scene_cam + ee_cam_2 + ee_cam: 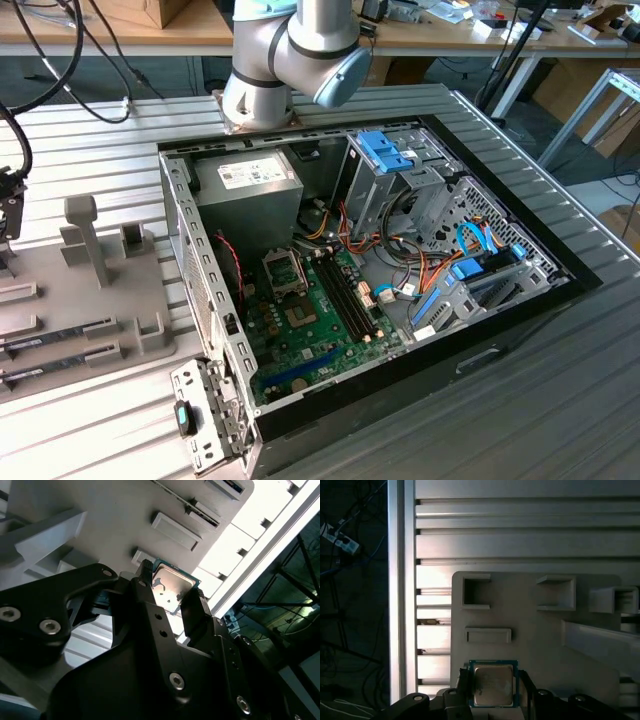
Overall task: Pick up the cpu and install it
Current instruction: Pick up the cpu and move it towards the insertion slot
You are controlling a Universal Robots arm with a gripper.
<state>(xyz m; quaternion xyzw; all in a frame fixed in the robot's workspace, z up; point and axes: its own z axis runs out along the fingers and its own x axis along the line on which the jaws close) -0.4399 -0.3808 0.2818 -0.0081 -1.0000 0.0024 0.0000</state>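
Item: cpu (493,685); small flat square chip; dull silver-grey metal lid with faint mottled marks, framed by a thin green board rim; one face up toward the cameras in both wrist views.

Location: near one edge of the pale grey holder plate (530,630), the edge that runs beside the rim rail of the slatted aluminium table (520,535); a shallow rectangular block and two open-sided pockets of the plate stand near it; the chip is held clear above the plate.

Gripper (493,677): black, two-fingered; the fingers (463,690) stand against two opposite edges of the chip, and the jaws look clenched on its green rim, with the lid bare between them.

Destination, by judgement: the socket (283,270) on the green motherboard (300,345) inside the opened computer case (200,290), well apart from the plate, which lies toward the exterior view's left.

Handling, by judgement: very light; stiff, no give under the pads; the lid is smooth and likely slippery, so an edge grip suits it better than a face grip; the underside contacts, hidden here, are likely delicate; best taken by two opposite rim edges, squarely and level, since a tilted hold could let so thin a part twist or slip.
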